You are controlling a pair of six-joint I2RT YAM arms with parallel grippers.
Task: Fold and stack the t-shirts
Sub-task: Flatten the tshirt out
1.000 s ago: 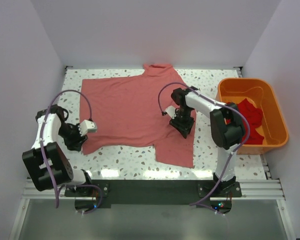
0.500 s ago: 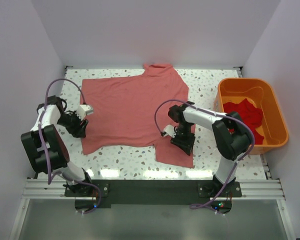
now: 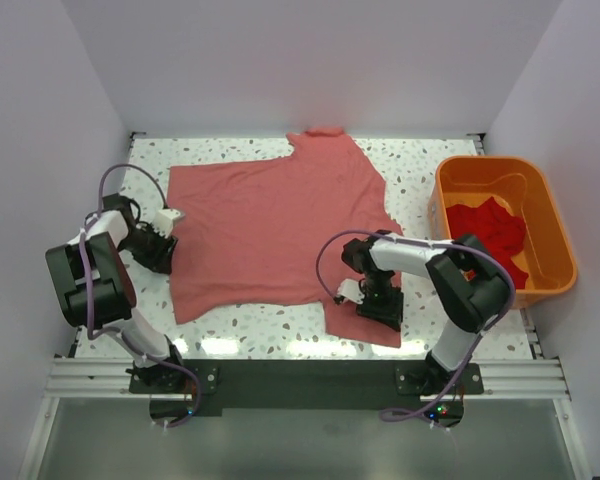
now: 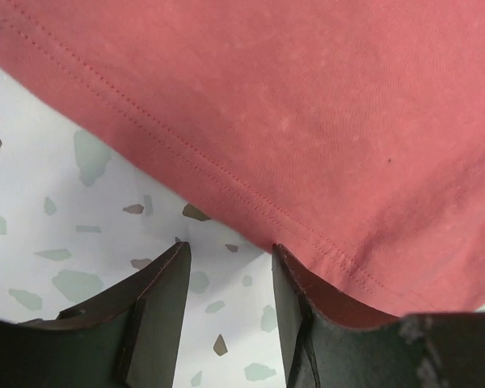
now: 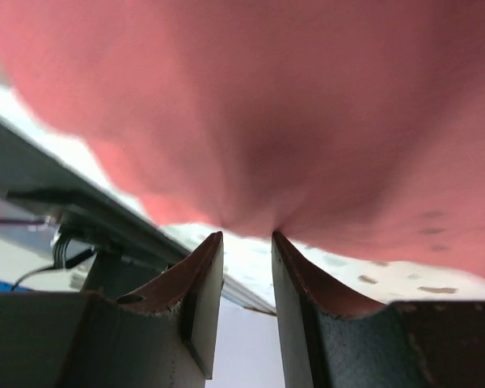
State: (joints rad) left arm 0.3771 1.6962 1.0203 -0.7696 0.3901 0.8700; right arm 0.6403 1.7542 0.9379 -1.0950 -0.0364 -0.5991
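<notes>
A salmon-red t-shirt point(image 3: 270, 220) lies spread flat on the speckled table point(image 3: 420, 165). My right gripper point(image 3: 383, 310) is on the shirt's near right corner, close to the table's front edge. In the right wrist view, cloth point(image 5: 267, 105) puckers into the tips of the right gripper point(image 5: 246, 238), but it is part open. My left gripper point(image 3: 160, 255) is low at the shirt's left edge. In the left wrist view the left gripper point(image 4: 230, 250) is open and empty, with the stitched hem point(image 4: 307, 105) just past its right fingertip.
An orange bin point(image 3: 450, 185) stands at the right with red garments point(image 3: 495, 230) in it. White walls enclose the table on three sides. The metal rail of the arm bases runs along the front edge point(image 3: 300, 378).
My right gripper has moved toward the front edge, dragging the shirt's right side with it. My left gripper has moved farther along the shirt's left edge. The shirt has shifted slightly right.
</notes>
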